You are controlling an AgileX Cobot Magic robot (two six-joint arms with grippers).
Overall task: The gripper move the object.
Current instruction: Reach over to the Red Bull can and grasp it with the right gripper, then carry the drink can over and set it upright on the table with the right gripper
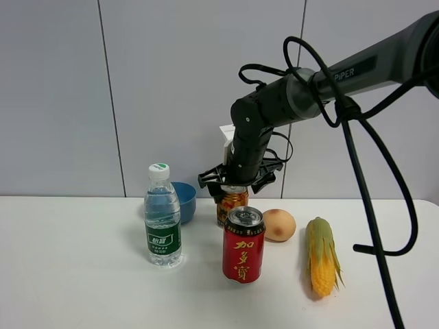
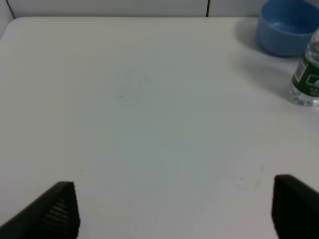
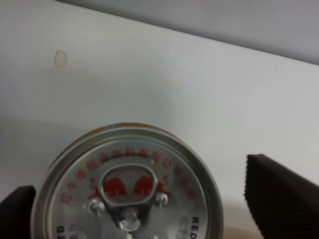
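Note:
The small gold-orange can [image 1: 233, 203] with a silver pull-tab top stands on the white table behind the taller red can [image 1: 243, 245]. My right gripper [image 1: 236, 184] hangs just over it, pointing down. In the right wrist view the can's top [image 3: 128, 169] lies between the two black fingers [image 3: 279, 194], with a gap on one side; the jaws are open and straddle the can, gripping nothing. My left gripper [image 2: 174, 201] is open and empty over bare table; it is out of the high view.
A water bottle [image 1: 162, 216] and a blue bowl [image 1: 186, 200] stand left of the cans; both also show in the left wrist view, bottle [image 2: 306, 79] and bowl [image 2: 286, 30]. A round tan fruit [image 1: 279, 225] and a corn cob [image 1: 322, 255] lie to the right.

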